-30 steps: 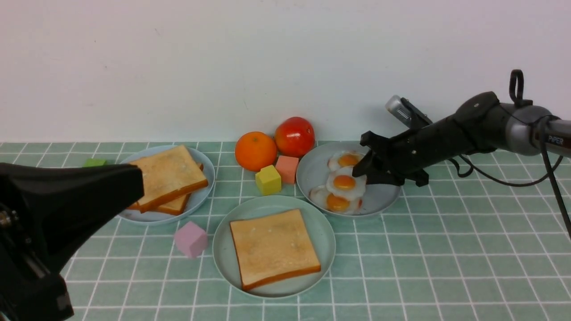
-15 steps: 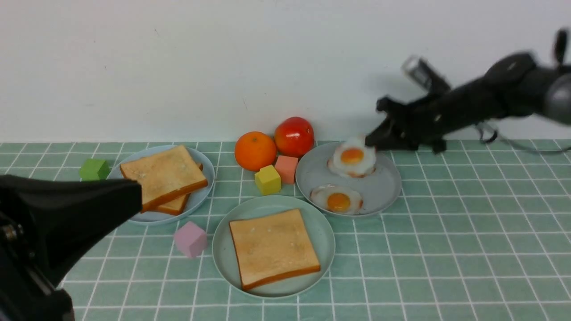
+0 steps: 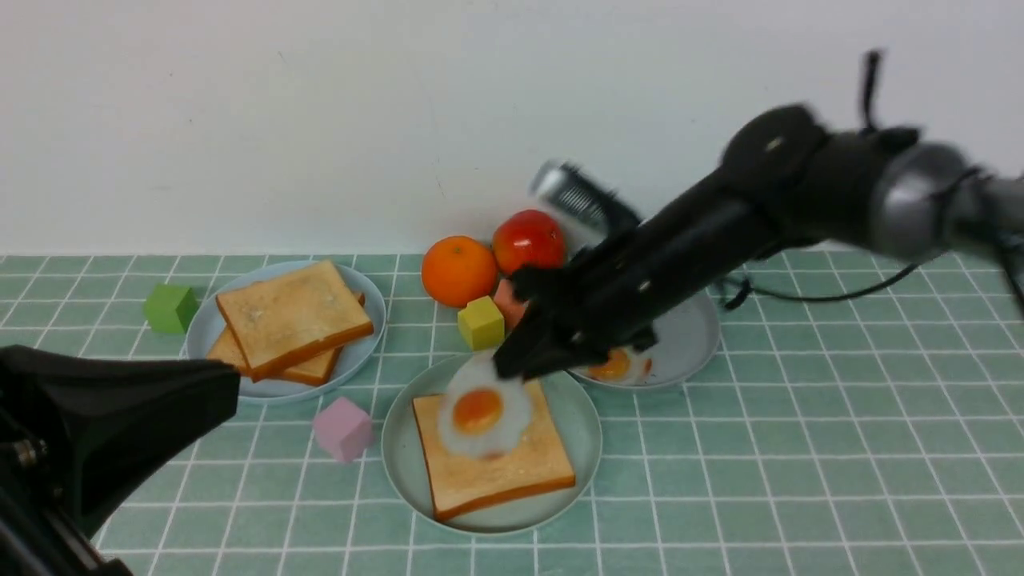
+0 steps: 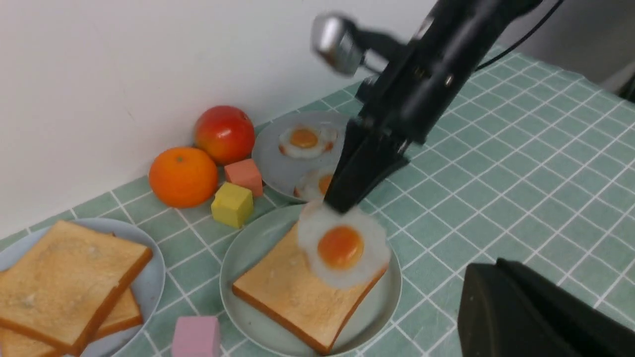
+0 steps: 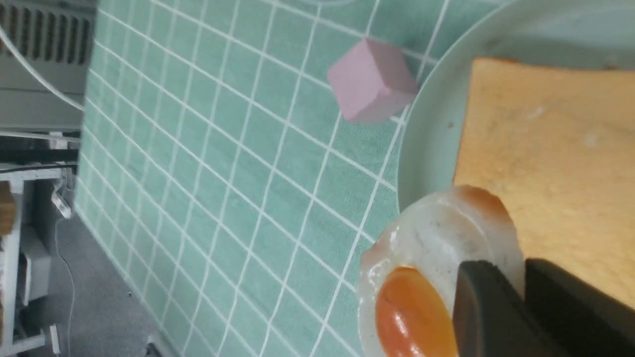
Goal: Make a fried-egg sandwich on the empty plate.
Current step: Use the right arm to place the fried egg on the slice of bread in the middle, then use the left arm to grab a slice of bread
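The mint-green plate (image 3: 582,424) sits at the front centre with one golden toast slice (image 3: 512,472) lying flat on it. My right gripper (image 3: 512,370) is shut on the edge of a white fried egg (image 3: 480,412) with an orange yolk and holds it low over the toast's far part. The right wrist view shows the fingers pinching the egg (image 5: 436,277) beside the toast (image 5: 545,173). I cannot tell whether the egg touches the toast. My left gripper (image 3: 228,380) is shut and empty at the front left, short of the plates.
A pale blue plate (image 3: 360,352) holds two stacked toast slices (image 3: 296,316). A grey plate (image 3: 688,344) behind the right arm holds two more eggs (image 4: 302,139). An orange (image 3: 458,270), a tomato (image 3: 528,240) and yellow (image 3: 481,322), pink (image 3: 342,428) and green (image 3: 170,307) cubes stand around the plates.
My right gripper lifted one egg off the grey plate and carried it left and forward to over the toast on the mint-green plate. The left gripper sank slightly.
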Robot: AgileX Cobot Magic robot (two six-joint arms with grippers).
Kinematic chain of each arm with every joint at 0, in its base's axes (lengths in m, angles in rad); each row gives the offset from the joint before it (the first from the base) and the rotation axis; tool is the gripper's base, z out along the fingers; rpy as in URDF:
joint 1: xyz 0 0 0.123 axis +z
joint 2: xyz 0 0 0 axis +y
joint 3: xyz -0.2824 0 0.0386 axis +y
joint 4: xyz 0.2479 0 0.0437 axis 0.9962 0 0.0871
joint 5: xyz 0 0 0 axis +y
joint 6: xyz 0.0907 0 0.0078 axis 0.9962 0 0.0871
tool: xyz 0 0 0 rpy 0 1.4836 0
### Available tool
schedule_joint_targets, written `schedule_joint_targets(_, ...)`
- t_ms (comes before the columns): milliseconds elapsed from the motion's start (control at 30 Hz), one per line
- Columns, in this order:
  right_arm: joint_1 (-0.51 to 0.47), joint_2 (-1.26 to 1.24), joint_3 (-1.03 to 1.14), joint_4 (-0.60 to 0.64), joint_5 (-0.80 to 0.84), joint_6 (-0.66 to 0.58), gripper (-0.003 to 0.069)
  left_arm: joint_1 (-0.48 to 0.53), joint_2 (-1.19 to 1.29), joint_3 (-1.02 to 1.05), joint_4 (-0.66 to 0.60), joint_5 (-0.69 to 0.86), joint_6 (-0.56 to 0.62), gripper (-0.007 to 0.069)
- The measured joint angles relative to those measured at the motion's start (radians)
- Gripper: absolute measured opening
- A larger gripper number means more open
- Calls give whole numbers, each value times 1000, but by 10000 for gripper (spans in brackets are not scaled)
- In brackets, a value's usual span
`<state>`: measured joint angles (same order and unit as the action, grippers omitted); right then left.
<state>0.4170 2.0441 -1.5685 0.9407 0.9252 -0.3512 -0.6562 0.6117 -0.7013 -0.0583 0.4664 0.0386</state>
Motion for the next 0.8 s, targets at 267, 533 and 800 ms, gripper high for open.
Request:
schedule_joint_targets(267,3,83,0,8,-69,13,95,0,0,0,10,24,0,-6)
schedule_joint_targets(533,3,120,0,-16,-113,16,267,0,0,0,16,29,0,-3)
schedule_joint_targets(800,-47,92,-60,-187,-84,79,522,0,0,1,19,61,0,5)
